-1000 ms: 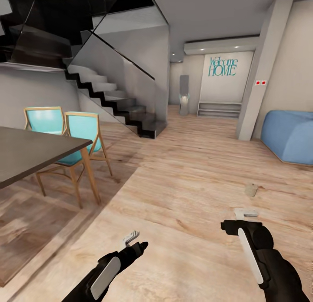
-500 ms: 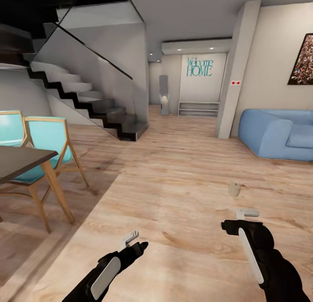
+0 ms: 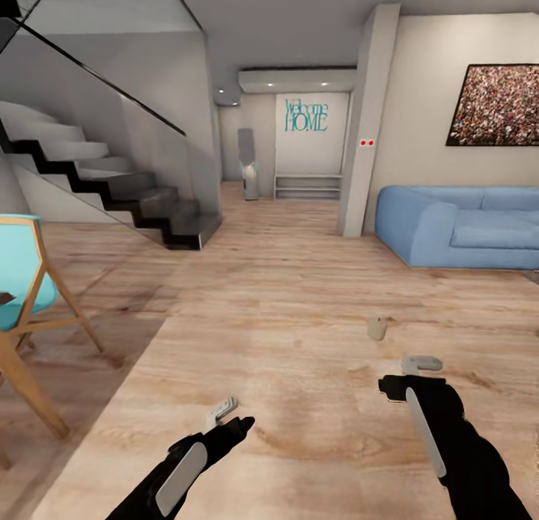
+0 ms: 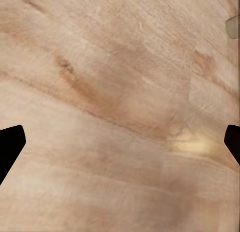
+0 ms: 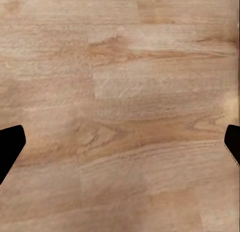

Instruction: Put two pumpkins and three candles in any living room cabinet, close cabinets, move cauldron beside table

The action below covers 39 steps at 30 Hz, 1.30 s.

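Robot in a living room, 1 candle point(image 3: 376, 328) on the wood floor point(image 3: 284, 295).
Left gripper point(image 3: 224, 410) and right gripper point(image 3: 421, 364) hang spread apart, empty (candle just beyond the right one).

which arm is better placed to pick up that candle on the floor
Right, probably. The candle stands on the wood floor ahead of the right gripper, just beyond its fingers. The left gripper hangs well off to the other side. Both are open and empty.
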Available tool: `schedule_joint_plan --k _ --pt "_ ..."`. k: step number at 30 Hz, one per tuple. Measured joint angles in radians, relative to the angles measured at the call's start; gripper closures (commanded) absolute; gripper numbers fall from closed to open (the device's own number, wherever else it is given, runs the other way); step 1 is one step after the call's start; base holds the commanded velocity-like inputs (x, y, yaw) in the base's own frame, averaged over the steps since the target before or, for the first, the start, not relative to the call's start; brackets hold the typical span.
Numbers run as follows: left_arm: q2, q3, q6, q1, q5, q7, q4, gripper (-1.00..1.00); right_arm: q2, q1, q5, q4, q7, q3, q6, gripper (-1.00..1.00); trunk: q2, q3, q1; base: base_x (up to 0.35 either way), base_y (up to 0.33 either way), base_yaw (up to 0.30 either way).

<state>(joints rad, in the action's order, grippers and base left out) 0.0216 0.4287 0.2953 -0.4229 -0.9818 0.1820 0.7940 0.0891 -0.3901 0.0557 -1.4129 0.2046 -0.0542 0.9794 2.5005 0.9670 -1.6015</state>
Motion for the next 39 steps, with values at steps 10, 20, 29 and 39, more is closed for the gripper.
schedule_joint_plan --k 10,20,29,39 --pt "-0.02 -0.013 -0.001 0.026 -0.001 0.013 0.012 -1.0 -0.03 -0.25 0.015 0.298 0.15 -0.008 -0.192 -1.0 0.0 0.003 0.0 0.339 0.0 -0.25" --pt "-0.021 -0.015 -0.001 0.033 -0.001 0.015 0.013 -1.0 -0.037 -0.306 0.017 0.456 0.142 -0.012 -0.271 -1.0 0.0 0.007 0.0 0.339 0.0 -0.061" --pt "-0.045 -0.018 -0.018 0.072 0.0 0.007 0.102 -1.0 -0.041 -0.337 0.036 0.511 0.139 -0.009 -0.268 -1.0 0.0 0.007 0.0 0.339 0.0 -0.002" --pt "-0.124 -0.019 -0.029 0.128 -0.011 0.011 0.232 -1.0 -0.04 -0.338 0.039 0.514 0.105 -0.01 -0.262 -1.0 0.0 0.007 0.0 0.339 -0.029 0.0"
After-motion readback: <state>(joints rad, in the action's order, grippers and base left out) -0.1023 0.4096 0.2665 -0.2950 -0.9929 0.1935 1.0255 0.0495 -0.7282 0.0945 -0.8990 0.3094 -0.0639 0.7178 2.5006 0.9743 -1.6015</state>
